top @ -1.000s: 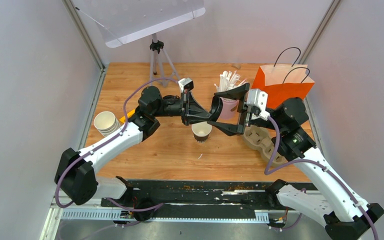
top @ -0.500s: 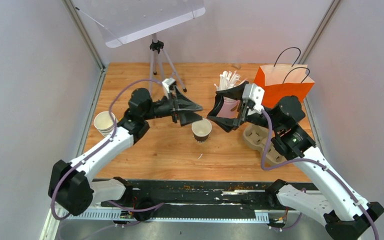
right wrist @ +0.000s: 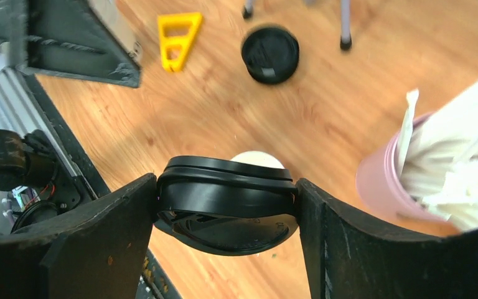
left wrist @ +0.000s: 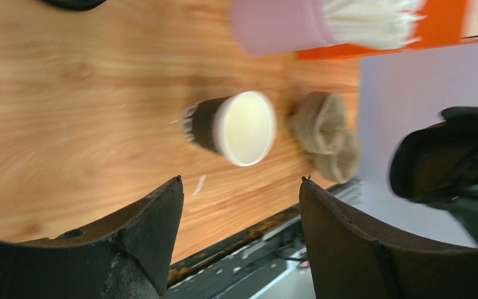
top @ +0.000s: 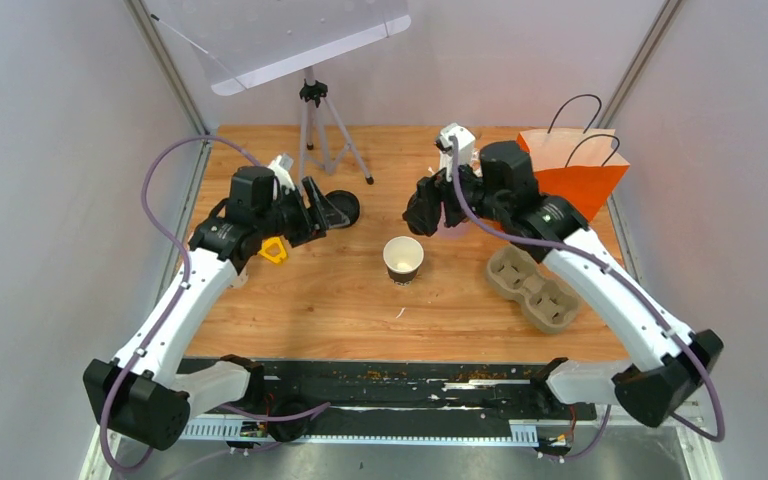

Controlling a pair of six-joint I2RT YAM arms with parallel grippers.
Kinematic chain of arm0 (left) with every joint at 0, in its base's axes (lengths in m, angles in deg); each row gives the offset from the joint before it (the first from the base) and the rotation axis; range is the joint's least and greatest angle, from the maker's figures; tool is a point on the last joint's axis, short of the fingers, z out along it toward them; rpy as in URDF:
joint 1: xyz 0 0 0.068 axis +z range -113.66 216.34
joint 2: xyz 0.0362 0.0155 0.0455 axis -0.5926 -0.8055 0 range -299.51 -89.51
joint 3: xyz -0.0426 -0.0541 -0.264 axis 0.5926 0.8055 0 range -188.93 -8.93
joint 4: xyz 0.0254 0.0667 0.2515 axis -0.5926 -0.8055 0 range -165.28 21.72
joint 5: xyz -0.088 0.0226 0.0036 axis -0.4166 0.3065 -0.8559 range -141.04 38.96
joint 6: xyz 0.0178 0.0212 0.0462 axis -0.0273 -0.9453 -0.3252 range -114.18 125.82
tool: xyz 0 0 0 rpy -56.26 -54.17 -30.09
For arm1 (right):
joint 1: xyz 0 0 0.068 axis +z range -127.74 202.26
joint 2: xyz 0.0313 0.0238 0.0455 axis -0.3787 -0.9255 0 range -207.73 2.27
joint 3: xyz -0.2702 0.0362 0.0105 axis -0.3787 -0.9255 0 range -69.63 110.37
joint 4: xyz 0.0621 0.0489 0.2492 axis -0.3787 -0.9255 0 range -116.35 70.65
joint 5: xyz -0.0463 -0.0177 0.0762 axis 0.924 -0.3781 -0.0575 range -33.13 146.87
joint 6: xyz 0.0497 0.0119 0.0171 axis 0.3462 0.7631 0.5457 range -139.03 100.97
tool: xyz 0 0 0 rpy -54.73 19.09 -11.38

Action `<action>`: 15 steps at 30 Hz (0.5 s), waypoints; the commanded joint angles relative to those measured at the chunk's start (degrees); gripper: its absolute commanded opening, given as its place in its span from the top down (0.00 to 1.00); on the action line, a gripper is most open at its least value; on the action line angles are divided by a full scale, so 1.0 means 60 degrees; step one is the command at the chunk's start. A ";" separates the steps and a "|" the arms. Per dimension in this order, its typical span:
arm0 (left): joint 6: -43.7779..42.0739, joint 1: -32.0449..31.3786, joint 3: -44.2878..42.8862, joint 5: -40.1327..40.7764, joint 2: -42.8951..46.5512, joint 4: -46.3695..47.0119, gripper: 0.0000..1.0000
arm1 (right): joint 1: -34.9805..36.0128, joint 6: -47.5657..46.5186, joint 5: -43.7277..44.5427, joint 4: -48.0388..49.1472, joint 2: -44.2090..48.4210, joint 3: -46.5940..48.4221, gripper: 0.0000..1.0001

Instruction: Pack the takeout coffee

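Observation:
An open paper cup (top: 403, 258), dark outside and white inside, stands lidless mid-table; the left wrist view shows it too (left wrist: 236, 128). My right gripper (top: 423, 214) hovers just behind it, shut on a round black lid (right wrist: 227, 199) held edge to edge between its fingers, and the cup's rim (right wrist: 255, 157) peeks out under that lid. To the cup's left, my left gripper (top: 325, 211) is open with nothing between its fingers (left wrist: 162, 212). A second black lid (top: 348, 205) lies flat on the table by the left gripper and shows in the right wrist view (right wrist: 270, 54).
A pink cup of white straws (right wrist: 392, 180) stands right beside the right gripper. An orange paper bag (top: 565, 172) is at the back right and a brown pulp tray (top: 530, 285) at the right. A yellow triangle (top: 273, 248) lies left, with a tripod (top: 312, 110) behind it.
The two grippers were meeting above the cup. The left one has opened and drawn back to the left. The right one has swung back with the lid between its fingers.

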 commanded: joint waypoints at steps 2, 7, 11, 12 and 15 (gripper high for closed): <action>-0.1626 -0.0018 0.0434 0.1303 0.0234 -0.1426 0.24 | 0.0249 0.1366 0.1744 -0.2869 -0.1635 0.1675 0.22; -0.1959 -0.0022 0.0880 0.1391 0.0227 -0.1425 0.24 | 0.0566 0.1799 0.1825 -0.4722 -0.3739 0.3444 0.21; -0.1986 -0.0022 0.1211 0.1190 0.0188 -0.1370 0.23 | 0.0755 0.1775 0.1799 -0.6011 -0.5250 0.4938 0.22; -0.1957 -0.0022 0.1245 0.1231 0.0212 -0.1436 0.23 | 0.0760 0.1770 0.1798 -0.6230 -0.5603 0.5245 0.24; -0.1955 -0.0022 0.1332 0.1165 0.0383 -0.1459 0.23 | 0.0763 0.1545 0.1560 -0.7218 -0.6613 0.6196 0.26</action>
